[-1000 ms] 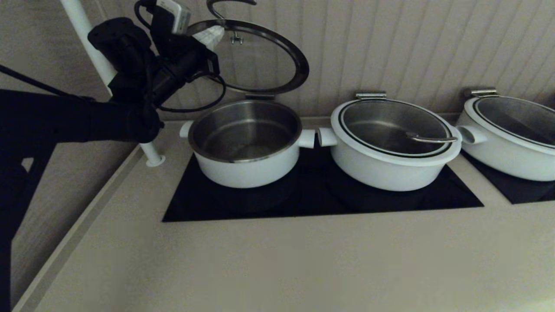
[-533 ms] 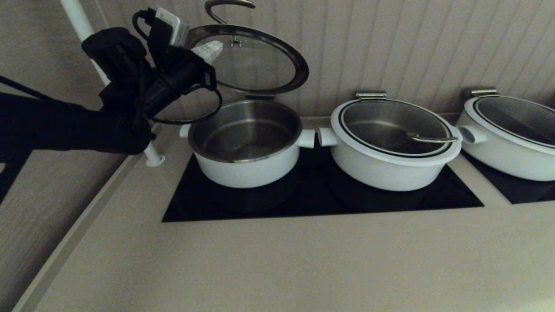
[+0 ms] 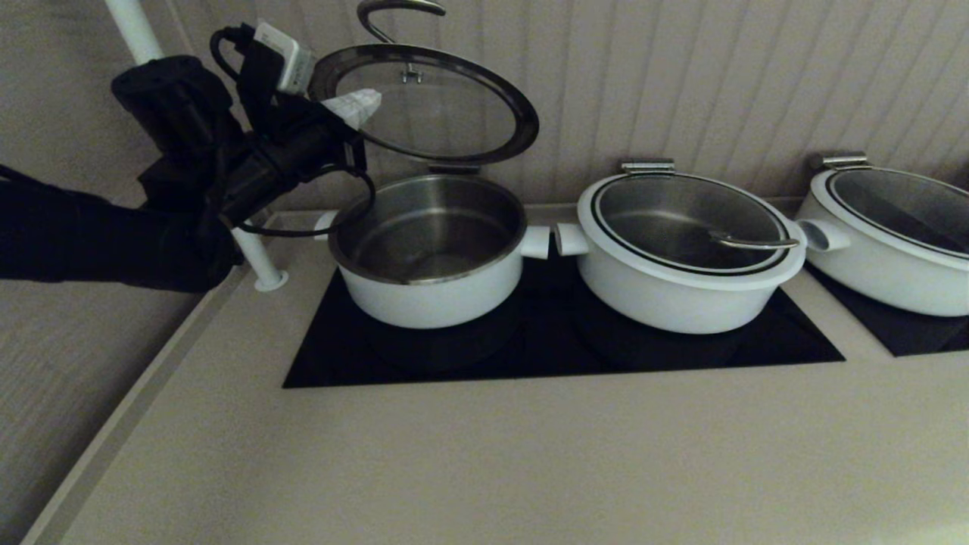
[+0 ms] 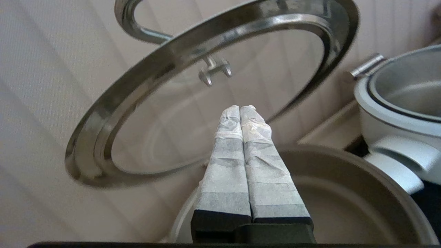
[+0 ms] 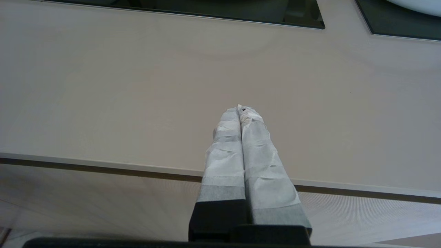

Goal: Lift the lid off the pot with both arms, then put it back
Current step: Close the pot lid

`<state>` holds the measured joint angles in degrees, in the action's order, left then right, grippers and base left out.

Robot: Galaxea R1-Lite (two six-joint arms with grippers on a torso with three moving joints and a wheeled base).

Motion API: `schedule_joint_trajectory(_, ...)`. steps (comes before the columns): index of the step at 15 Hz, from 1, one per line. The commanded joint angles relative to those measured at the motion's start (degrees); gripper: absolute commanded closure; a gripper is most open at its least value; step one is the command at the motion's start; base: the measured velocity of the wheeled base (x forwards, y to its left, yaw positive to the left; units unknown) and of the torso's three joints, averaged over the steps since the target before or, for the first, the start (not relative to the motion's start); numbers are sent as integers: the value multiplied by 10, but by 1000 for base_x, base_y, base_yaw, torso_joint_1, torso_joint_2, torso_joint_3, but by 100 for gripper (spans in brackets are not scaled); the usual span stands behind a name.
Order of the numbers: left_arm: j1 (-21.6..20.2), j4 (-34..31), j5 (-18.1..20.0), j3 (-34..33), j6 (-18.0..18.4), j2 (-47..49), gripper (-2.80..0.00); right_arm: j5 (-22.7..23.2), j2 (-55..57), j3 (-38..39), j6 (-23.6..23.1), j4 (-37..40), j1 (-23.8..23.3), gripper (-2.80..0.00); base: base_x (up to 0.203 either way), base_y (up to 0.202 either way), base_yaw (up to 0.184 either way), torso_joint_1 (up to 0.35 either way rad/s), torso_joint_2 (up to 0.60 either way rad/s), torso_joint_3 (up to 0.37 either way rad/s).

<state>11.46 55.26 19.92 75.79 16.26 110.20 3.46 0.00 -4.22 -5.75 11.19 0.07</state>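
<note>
The lid (image 3: 439, 106) stands tilted open above the pot (image 3: 428, 261), held at the rear hinge (image 3: 453, 169), its steel handle (image 3: 394, 11) toward the wall. The pot is open and empty on the black cooktop (image 3: 560, 356). My left gripper (image 3: 362, 102) is shut and empty, just left of and under the lid's glass. In the left wrist view the left gripper (image 4: 241, 108) points at the lid's underside (image 4: 137, 93), above the pot's rim (image 4: 344, 165). My right gripper (image 5: 240, 108) is shut and empty over the counter's front edge, out of the head view.
Two wider white pots (image 3: 681, 257) (image 3: 893, 235) with shut lids stand to the right. A white pole (image 3: 257, 265) rises at the counter's left edge beside my left arm. A panelled wall is close behind the pots. Bare counter (image 3: 530, 462) lies in front.
My left arm has drawn back left and down, its shut fingertips leaving the lid's upper rim. The lid dropped slightly, then stayed propped open.
</note>
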Motion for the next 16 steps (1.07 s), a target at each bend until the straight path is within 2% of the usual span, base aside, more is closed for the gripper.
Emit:
schedule_joint_trajectory(1,0,3,1,-46,1,-45,0,1,1,0,-1,1,0,0,0,0,0,0,0,0)
schedule_joint_trajectory(4,0,0,1,-94,1,-79,0,1,1,0,-1,1,0,0,0,0,0,0,0,0)
schedule_joint_trajectory(8,0,-17,1,-95,1,-102,0,1,1,0,-1,1,0,0,0,0,0,0,0,0)
schedule_joint_trajectory(12,0,-57,2,-78,1,-117,0,1,1,0,-1,1,0,0,0,0,0,0,0,0)
schedule_joint_trajectory(16,-1,-128,2,-17,0,-114,0,1,1,0,-1,0,0,0,0,0,0,0,0,0)
